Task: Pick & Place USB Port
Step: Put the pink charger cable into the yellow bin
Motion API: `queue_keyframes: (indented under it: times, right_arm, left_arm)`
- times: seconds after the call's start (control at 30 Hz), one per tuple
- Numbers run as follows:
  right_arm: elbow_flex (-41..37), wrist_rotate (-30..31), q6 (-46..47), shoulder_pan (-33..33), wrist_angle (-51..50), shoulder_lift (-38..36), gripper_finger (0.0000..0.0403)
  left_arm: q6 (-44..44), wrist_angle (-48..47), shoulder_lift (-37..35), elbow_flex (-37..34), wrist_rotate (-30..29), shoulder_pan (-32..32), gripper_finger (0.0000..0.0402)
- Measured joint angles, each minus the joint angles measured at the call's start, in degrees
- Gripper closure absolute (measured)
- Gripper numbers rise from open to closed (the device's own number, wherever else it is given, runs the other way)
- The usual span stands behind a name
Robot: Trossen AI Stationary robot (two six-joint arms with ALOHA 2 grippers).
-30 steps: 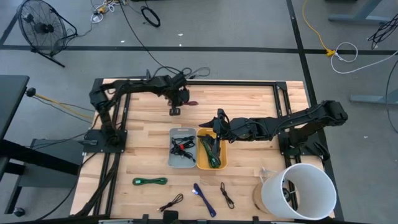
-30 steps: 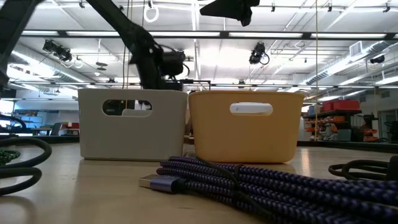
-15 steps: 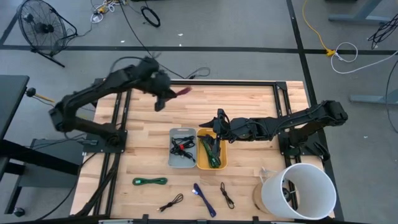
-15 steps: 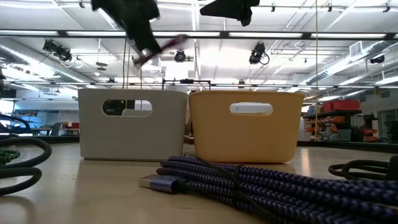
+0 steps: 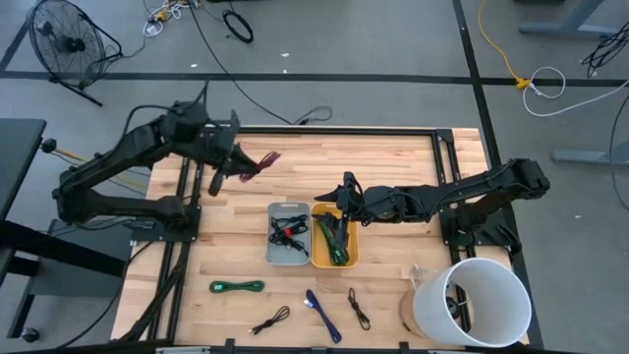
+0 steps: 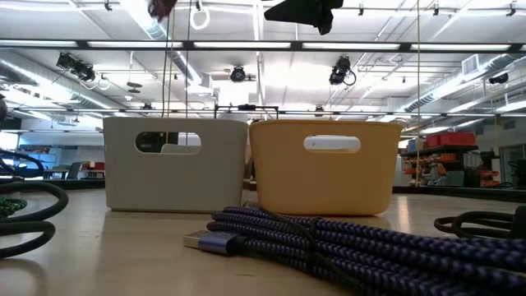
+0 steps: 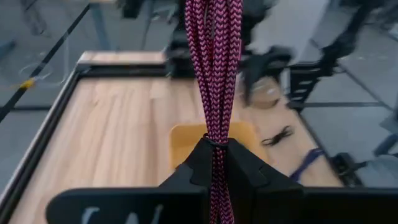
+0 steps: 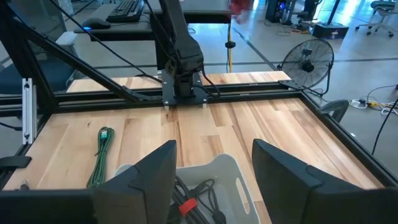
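A magenta braided USB cable (image 5: 263, 160), folded into a bundle, is in my left gripper (image 5: 239, 167), which is shut on it and raised over the table's far-left part. In the left wrist view the cable (image 7: 214, 62) runs out past the gripper (image 7: 215, 155). In the low view the cable (image 6: 160, 6) is a red blur at the top edge. My right gripper (image 5: 344, 192) hangs open at the far end of the yellow bin (image 5: 335, 236), touching nothing. The right wrist view shows the gripper (image 8: 214, 174) above the grey bin (image 8: 205, 180). My left gripper pinches the folded bundle of several cable strands (image 7: 214, 134) between its two fingers. The strands run along the fingers and stick out beyond the tips. The cable is lifted clear of the table.
The grey bin (image 5: 288, 234) holds black cables and stands against the yellow bin, which holds a green one. On the near part of the table lie a green cable (image 5: 237, 287), a purple braided cable (image 5: 322, 315) and two black cables (image 5: 270, 321) (image 5: 359, 308). A white bucket (image 5: 472, 300) stands at the near right.
My left gripper has risen from the far part of the table and swung toward the left edge, carrying the magenta cable. The cable lay on the wood a second ago and is now lifted clear.
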Motion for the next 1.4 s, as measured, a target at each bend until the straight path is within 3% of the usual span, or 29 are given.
queue_keyframes:
  times: [0.2, 0.3, 0.47, 0.7, 0.83, 1.03, 1.4]
  right_arm:
    - [0.0, 0.0, 0.02, 0.0, 0.21, 0.0, 0.0192]
    - [0.0, 0.0, 0.03, 0.0, 0.57, 0.0, 0.0192]
    - [0.0, 0.0, 0.05, 0.0, 0.8, 0.0, 0.0192]
    - [-0.02, 0.0, 0.04, 0.0, 2.19, 0.0, 0.0192]
    - [-0.02, 0.0, 0.04, 0.0, 3.9, 0.0, 0.0192]
    - [-0.02, 0.0, 0.03, 0.0, 4.9, 0.0, 0.0192]
    - [-0.04, -0.02, -0.04, 0.02, 5.75, 0.0, 0.0192]
  left_arm:
    - [-3.35, 2.61, -0.49, -1.14, -3.36, -8.88, 0.0377]
    - [-5.61, 11.36, -0.49, -6.28, -5.52, -13.45, 0.0377]
    - [-7.54, 22.63, -0.45, -15.02, -14.09, -17.11, 0.0377]
    - [-11.94, 47.5, -0.37, -28.16, -15.53, -19.58, 0.0377]
    - [-12.05, 56.86, 1.79, -33.08, -16.94, -21.63, 0.0377]
    - [-11.52, 66.61, 8.53, -34.11, -24.26, -24.62, 0.0377]
    - [-11.29, 81.18, 19.38, -34.07, -25.45, -25.44, 0.0377]
